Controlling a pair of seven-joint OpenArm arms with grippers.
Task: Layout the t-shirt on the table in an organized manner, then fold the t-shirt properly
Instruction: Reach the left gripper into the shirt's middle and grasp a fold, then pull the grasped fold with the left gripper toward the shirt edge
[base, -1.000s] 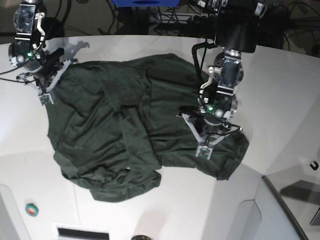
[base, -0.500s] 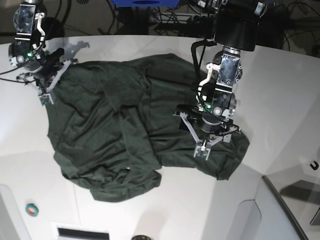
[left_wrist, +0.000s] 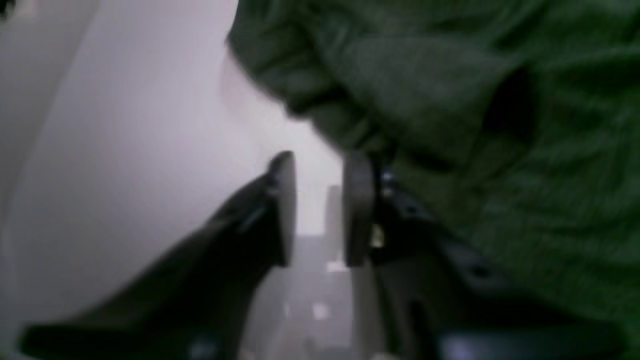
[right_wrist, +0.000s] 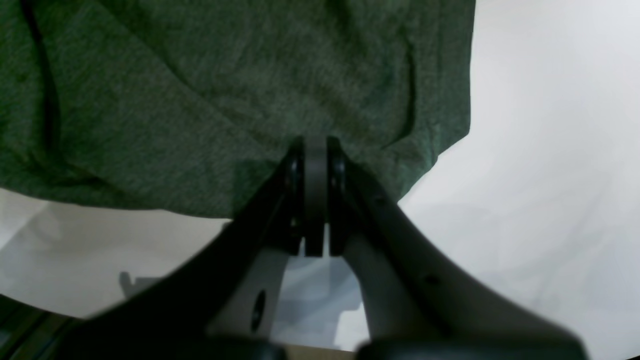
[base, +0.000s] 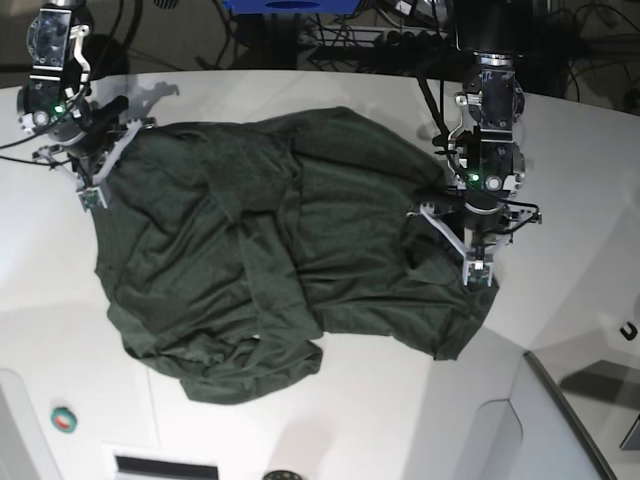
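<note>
The right tool is clamped tight on the shirt's edge at the far corner, most likely to pin that corner while the other side is pulled out flat. The left tool sits at the shirt's opposite edge with its pads a narrow gap apart and only white tabletop showing between them, cloth bunched against the outside of one pad, so it grips nothing. The shirt lies rumpled and overlapped across the middle of the tabletop, not yet spread.
</note>
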